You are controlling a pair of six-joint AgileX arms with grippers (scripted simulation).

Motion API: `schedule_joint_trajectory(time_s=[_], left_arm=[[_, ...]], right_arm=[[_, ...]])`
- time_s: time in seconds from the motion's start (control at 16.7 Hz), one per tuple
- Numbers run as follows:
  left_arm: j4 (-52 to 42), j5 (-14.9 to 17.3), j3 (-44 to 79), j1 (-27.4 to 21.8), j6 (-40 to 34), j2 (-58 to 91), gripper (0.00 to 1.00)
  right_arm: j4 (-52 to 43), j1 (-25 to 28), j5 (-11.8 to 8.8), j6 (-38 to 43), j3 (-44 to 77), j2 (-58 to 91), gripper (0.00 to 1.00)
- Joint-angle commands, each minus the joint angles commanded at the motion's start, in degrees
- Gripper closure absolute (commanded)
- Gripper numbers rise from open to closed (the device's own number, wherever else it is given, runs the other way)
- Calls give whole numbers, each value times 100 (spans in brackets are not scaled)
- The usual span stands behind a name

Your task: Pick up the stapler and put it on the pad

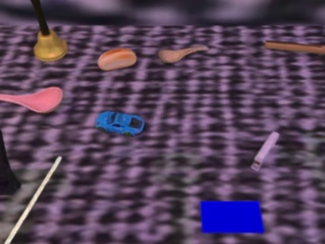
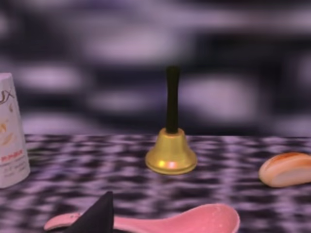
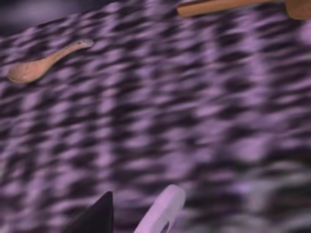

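The stapler (image 1: pixel 265 151), a slim pale lilac bar, lies slanted on the right side of the table. Straight in front of it, near the table's front edge, lies the flat bright blue pad (image 1: pixel 232 216). My right gripper does not show in the top view. In the right wrist view its one dark fingertip (image 3: pixel 99 216) hangs just beside the rounded end of the stapler (image 3: pixel 163 211), apart from it, and the jaws stand open with nothing held. My left gripper (image 1: pixel 6 170) rests open at the table's left edge.
A blue toy car (image 1: pixel 120 123) sits left of centre. A long white stick (image 1: pixel 33 200) lies front left and a pink spoon (image 1: pixel 38 98) at the left. Along the back are a brass bell (image 1: pixel 50 46), a bread roll (image 1: pixel 117 58), a wooden spoon (image 1: pixel 180 53) and a wooden handle (image 1: pixel 294 47).
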Motion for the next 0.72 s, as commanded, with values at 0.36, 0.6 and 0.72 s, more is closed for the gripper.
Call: schedule_joint_trajectory(time_s=[0.36, 0.6, 0.72], left_arm=[[0, 0, 0, 0, 0, 0, 0], [0, 0, 0, 0, 0, 0, 0], [0, 0, 0, 0, 0, 0, 0]], right_arm=[[-2005, 565, -1, 1616, 2592, 3601, 0], [-3132, 896, -11, 2554, 4122, 5527, 0], [-3569, 1027, -15, 2937, 4761, 6333, 0]])
